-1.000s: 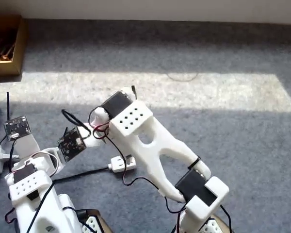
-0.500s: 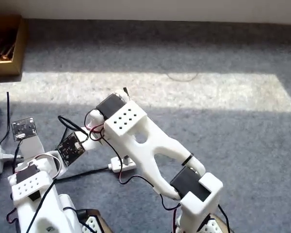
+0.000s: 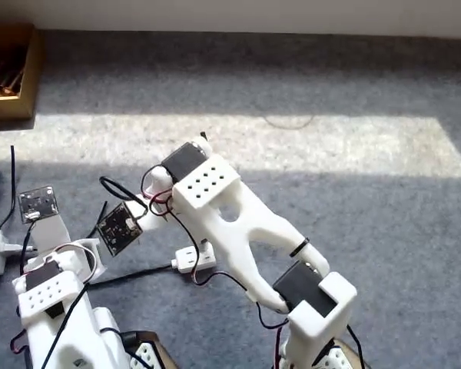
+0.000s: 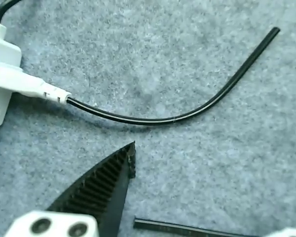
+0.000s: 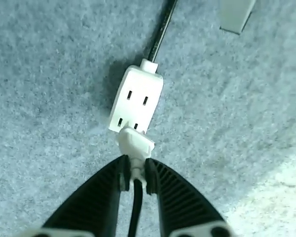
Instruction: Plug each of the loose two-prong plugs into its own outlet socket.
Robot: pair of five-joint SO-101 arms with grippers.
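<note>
Any print on the two boards by my wrists was too small to read. The outlet and plug were plain white in the right wrist view.

My right claw was clenched on the plug's neck. The plug's cord ran back between the fingers. The plug head touched the outlet's near end, just past a pair of slots; couldn't tell if the prongs were in. Two pairs of slots faced up on the outlet. The outlet lay flat on the grey carpet, and its black cable ran off toward my left arm. In the high view my right arm crossed over the outlet and hid part of it.

My left claw was released, spread wide, low over the carpet and touching nothing. The second plug lay near it, well apart from the outlet. Its black lead curved away to a free end. Another lead ran by the claw's base.

A wooden box sat at the far left corner. A sunlit band crossed the carpet beyond the arms. A white piece showed past the outlet; couldn't tell what it was.
</note>
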